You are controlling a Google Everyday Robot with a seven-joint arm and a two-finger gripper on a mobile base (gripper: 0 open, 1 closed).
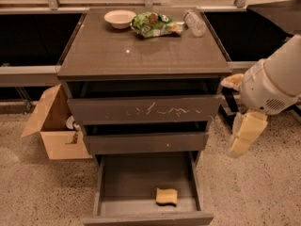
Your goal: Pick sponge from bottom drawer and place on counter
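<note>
The yellow sponge (167, 196) lies flat in the grey tray of the open bottom drawer (110, 182), near its front right. The counter (141, 51) is the glossy grey-brown top of the cabinet. My gripper (245, 134) hangs off the white arm at the right of the cabinet, level with the middle drawer. It is well above and to the right of the sponge and touches nothing.
On the counter's far edge stand a white bowl (119, 18), a green snack bag (153, 24) and a clear plastic bottle (194, 22). The scratched top drawer (146, 109) and the middle drawer (146, 142) stand slightly open. An open cardboard box (54, 124) sits on the floor to the left.
</note>
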